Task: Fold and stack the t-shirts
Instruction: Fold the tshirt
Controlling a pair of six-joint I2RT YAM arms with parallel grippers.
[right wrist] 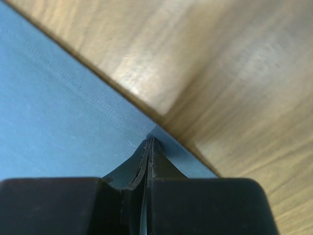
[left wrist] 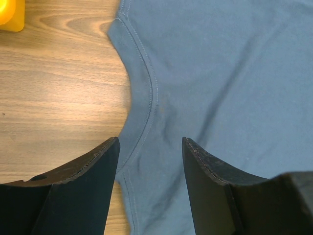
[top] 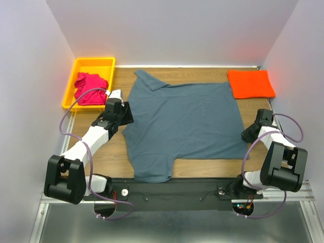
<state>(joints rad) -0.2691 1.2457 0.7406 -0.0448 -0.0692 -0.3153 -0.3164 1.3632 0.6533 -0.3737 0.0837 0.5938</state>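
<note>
Lying flat on the wooden table (top: 207, 168), the slate grey-blue t-shirt (top: 187, 119) runs left to right, collar toward the left gripper (left wrist: 149, 142), hem rightward. That gripper's fingers stand apart astride the neckline; the right gripper (right wrist: 149, 142) is closed at the hem edge. A folded orange t-shirt (top: 250, 83) sits far right, a magenta t-shirt (top: 90, 88) crumpled in the yellow bin (top: 93, 62); white walls (top: 177, 30) enclose.

Centre: grey-blue shirt (top: 187, 121) lies flat and low, passable above.
Far left: yellow bin (top: 93, 62) stands proud, pink shirt (top: 90, 88) inside.
Far right: orange shirt (top: 250, 83) flat, near side wall (top: 304, 61).
Far strip: bare table (top: 202, 75), open.
</note>
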